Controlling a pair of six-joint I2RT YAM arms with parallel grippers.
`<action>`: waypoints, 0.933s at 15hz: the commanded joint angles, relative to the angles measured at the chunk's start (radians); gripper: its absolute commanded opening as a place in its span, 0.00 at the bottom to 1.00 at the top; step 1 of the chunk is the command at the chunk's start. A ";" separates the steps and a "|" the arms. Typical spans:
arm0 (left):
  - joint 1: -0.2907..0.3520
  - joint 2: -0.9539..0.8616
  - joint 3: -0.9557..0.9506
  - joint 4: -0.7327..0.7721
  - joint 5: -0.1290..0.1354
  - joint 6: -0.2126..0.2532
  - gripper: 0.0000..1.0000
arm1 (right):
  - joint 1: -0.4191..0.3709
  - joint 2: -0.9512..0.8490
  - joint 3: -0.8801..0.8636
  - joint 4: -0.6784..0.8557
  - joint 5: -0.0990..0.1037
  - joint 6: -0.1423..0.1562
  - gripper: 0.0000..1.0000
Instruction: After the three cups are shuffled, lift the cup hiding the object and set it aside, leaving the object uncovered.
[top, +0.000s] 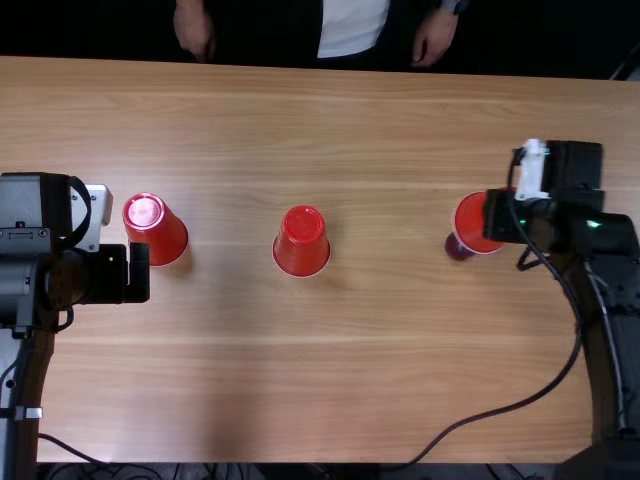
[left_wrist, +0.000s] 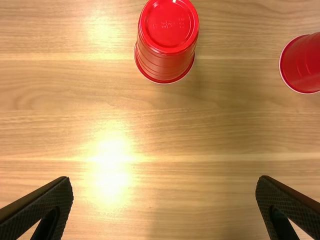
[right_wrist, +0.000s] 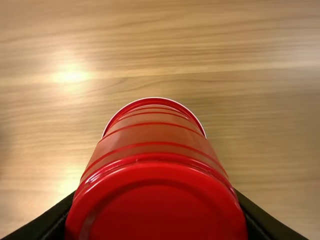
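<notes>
The light brown wooden table (top: 330, 380) carries a left cup (top: 155, 229) and a middle cup (top: 301, 241), both red, upside down and well apart; whether the right cup (top: 468, 224) touches it is unclear.

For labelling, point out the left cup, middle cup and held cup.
left red cup (top: 156, 231), top view, side wall.
middle red cup (top: 302, 242), top view, side wall.
held red cup (right_wrist: 154, 150), right wrist view, side wall.

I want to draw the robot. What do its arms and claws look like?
Both arms are black. The left arm has a grey block, the right arm a white piece, a green light and a black cable. The left claw has flat, black, bumpy fingers.
</notes>
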 joint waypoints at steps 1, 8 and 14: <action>0.002 -0.005 0.018 0.000 0.011 0.012 1.00 | -0.054 -0.043 0.006 -0.001 0.010 0.004 0.00; -0.005 -0.005 0.013 0.002 0.011 0.012 1.00 | -0.226 -0.071 -0.152 0.001 0.014 0.001 0.00; -0.008 -0.002 0.013 0.002 0.011 0.013 1.00 | -0.243 -0.024 -0.295 0.080 0.018 -0.001 0.00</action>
